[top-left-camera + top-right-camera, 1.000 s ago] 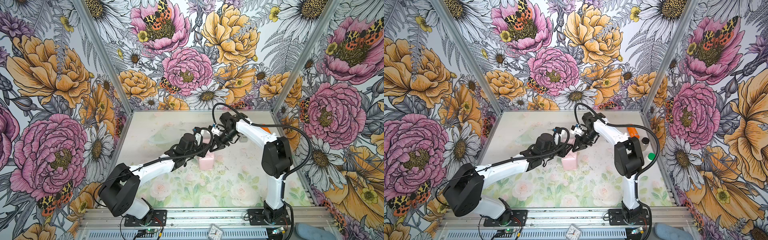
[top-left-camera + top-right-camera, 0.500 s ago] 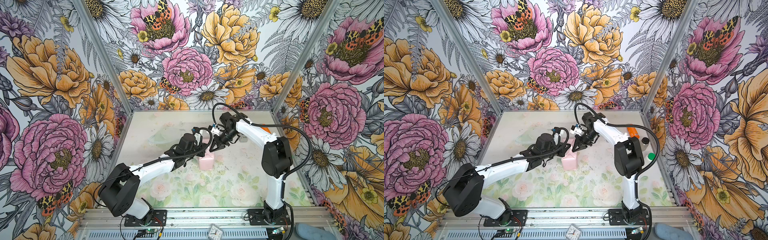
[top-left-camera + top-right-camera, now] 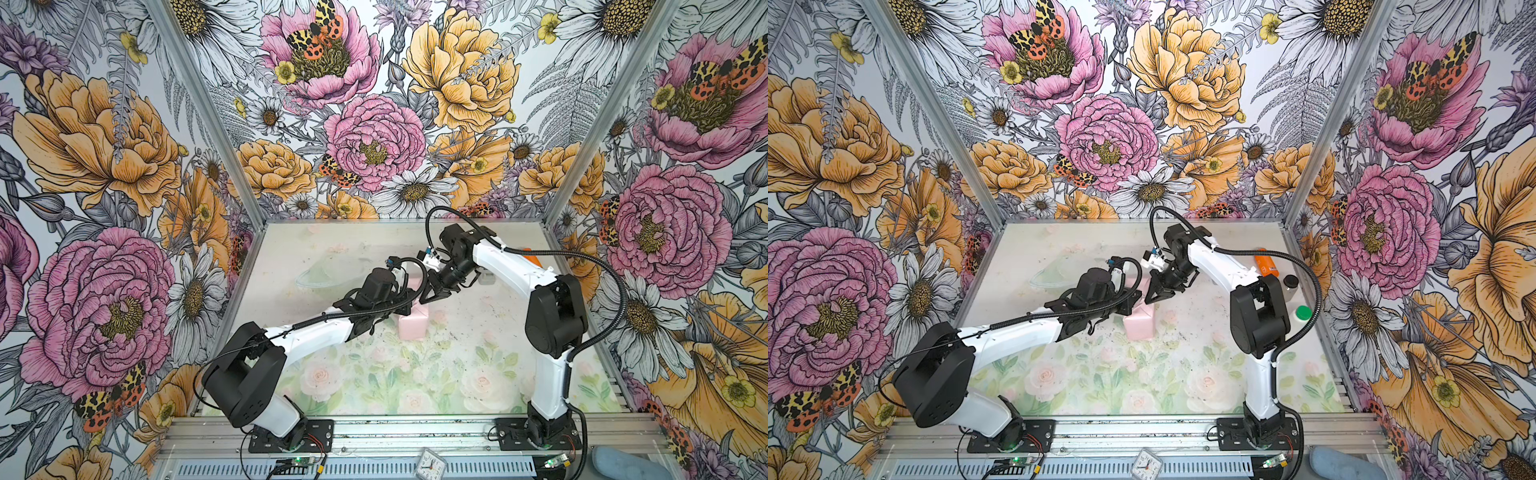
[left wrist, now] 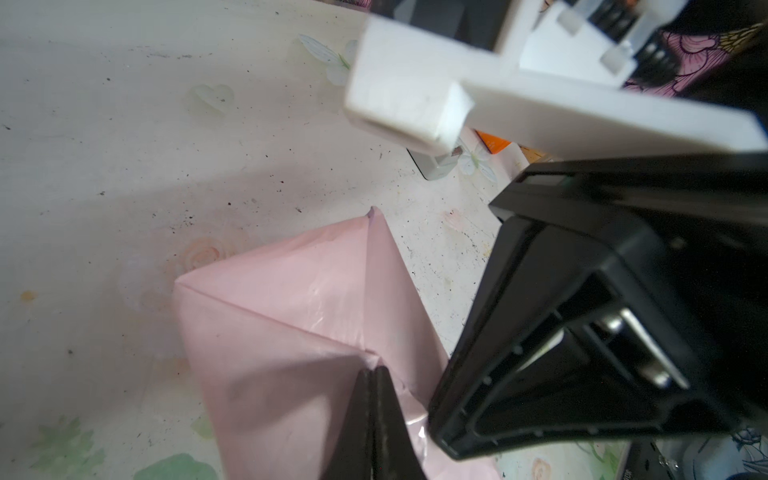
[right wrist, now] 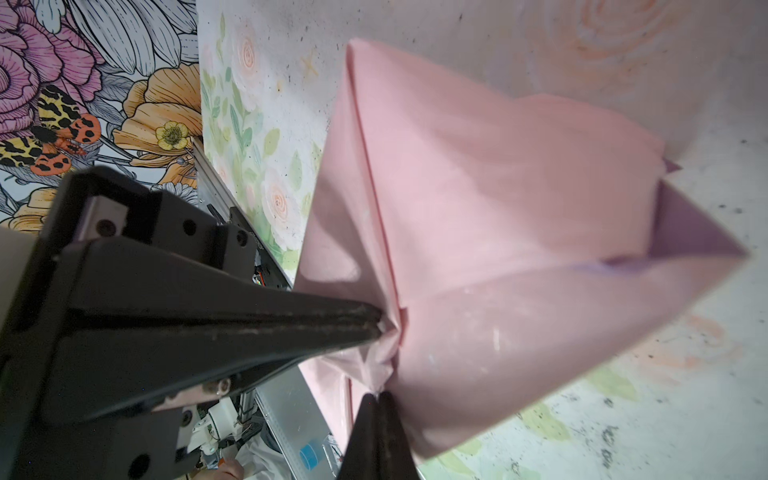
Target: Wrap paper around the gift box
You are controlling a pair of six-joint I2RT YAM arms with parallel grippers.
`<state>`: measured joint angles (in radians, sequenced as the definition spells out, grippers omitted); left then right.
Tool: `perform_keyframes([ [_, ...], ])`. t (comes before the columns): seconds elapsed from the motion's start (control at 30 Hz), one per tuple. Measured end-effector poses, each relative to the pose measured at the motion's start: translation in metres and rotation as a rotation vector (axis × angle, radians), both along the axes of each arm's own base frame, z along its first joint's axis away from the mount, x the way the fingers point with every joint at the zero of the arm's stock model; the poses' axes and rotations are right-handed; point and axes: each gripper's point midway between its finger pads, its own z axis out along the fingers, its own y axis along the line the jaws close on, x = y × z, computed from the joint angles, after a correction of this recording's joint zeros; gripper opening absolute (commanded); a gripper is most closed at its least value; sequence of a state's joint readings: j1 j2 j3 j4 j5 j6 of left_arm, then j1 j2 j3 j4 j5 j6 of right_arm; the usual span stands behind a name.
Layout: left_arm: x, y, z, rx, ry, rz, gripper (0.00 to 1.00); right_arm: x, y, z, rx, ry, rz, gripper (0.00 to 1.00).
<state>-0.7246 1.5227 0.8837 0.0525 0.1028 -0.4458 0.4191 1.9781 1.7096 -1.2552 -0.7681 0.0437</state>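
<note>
Item: paper (image 3: 411, 330), pale pink face outward, folded up into a creased, peaked bundle. A lilac flap (image 5: 698, 232) shows at one corner.
Location: middle of the floral-printed surface (image 3: 332, 374), a little toward the far edge. The gift box is hidden from every view.
Left gripper (image 4: 370, 374): jaws pressed together, pinching gathered paper at the peak where the creases meet.
Right gripper (image 5: 377, 399): jaws pressed together, tips against the same gathered folds, just beside the left gripper. Cannot tell whether paper is caught between them.
Also present: orange bottle (image 3: 1264, 264) and green-capped container (image 3: 1303, 312) along the right edge.
</note>
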Motion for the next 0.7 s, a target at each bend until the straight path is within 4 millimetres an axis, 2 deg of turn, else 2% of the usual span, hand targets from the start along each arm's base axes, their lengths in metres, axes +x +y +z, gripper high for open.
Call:
perform_keyframes([
  [0.23, 0.004, 0.001, 0.0, 0.008, -0.009, 0.019, 0.0, -0.006, -0.014, 0.001, -0.047, -0.009, -0.029, 0.17],
  [0.47, 0.006, 0.003, 0.0, 0.014, -0.013, 0.031, 0.0, -0.009, -0.029, -0.014, -0.142, 0.003, -0.045, 0.14],
  [0.6, 0.007, 0.002, 0.001, 0.015, -0.013, 0.031, 0.0, -0.008, -0.032, -0.015, -0.166, -0.002, -0.062, 0.26],
  [0.7, 0.007, 0.0, 0.0, 0.015, -0.012, 0.028, 0.0, -0.002, -0.036, -0.006, -0.185, -0.049, -0.092, 0.36],
])
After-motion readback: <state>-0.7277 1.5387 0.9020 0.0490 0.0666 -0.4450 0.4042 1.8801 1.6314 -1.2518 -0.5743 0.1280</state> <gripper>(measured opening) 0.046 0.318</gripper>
